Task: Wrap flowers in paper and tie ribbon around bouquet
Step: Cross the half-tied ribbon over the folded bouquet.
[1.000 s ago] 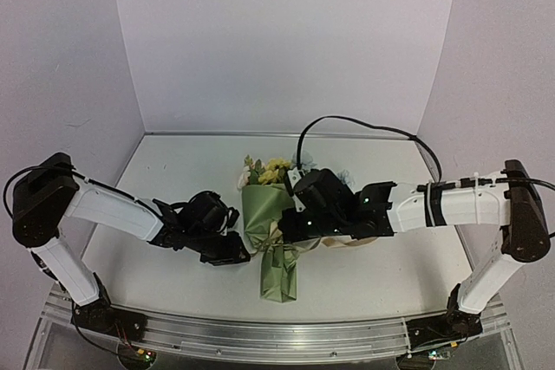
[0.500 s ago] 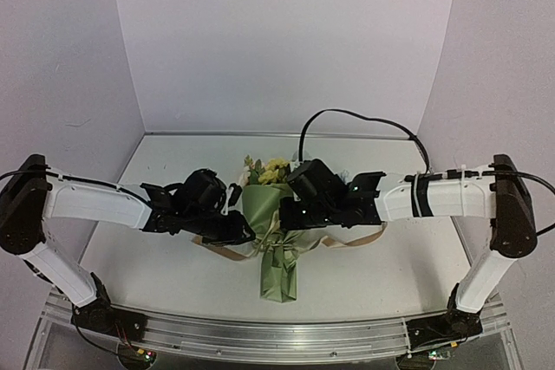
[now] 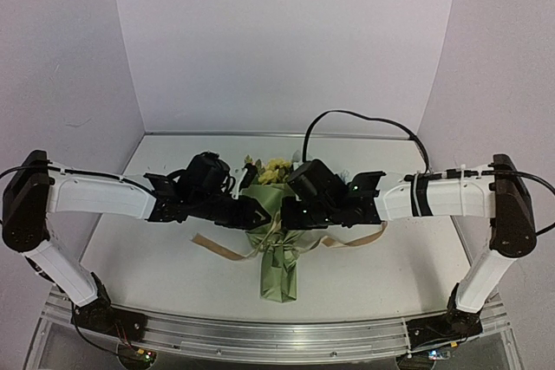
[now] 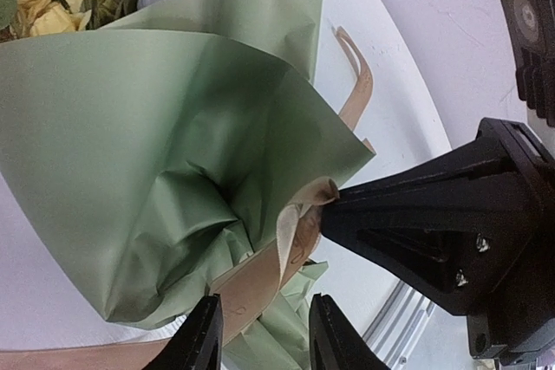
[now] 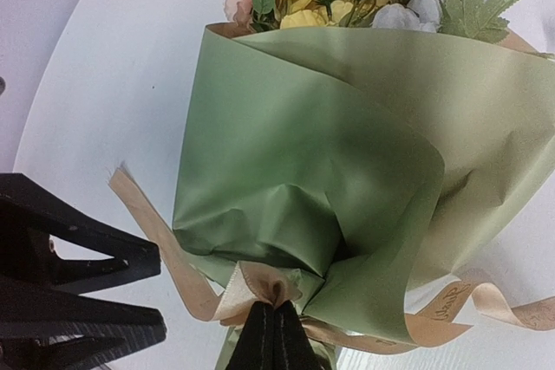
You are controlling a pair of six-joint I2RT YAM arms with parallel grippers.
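The bouquet lies at the middle of the table, its narrow foot toward the near edge. At its waist the ribbon circles the olive paper, with tails trailing left and right across the tabletop. The right gripper is pinched tight on the ribbon at the knot. The left gripper comes in from the other side, fingers apart, with no ribbon between them. The flowers point toward the far edge.
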